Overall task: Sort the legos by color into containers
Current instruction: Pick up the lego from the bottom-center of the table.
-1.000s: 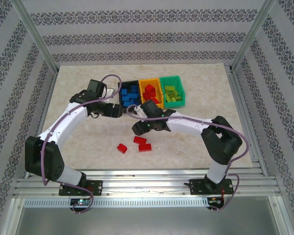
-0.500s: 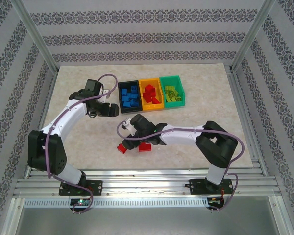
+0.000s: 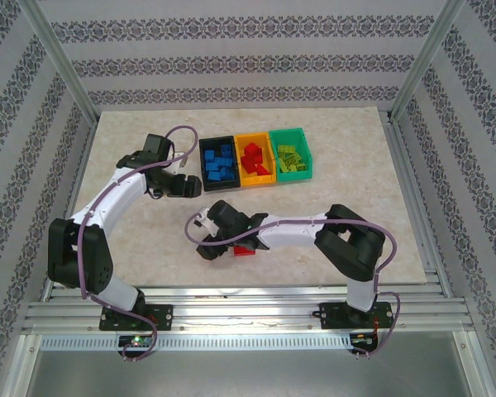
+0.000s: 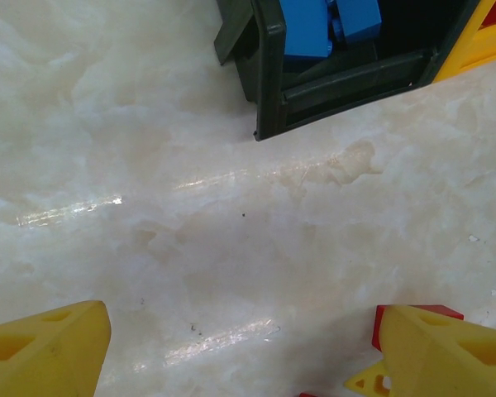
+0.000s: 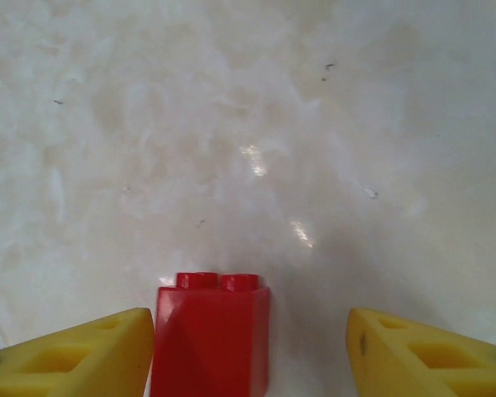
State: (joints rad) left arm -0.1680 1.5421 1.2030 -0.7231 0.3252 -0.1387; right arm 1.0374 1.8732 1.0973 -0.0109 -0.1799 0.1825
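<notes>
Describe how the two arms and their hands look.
The left arm and right arm both have white links with bulky black joints, and a looping purple cable runs along each. The left hand and right hand have blocky yellow fingers with hollow recessed pockets moulded into them.
</notes>
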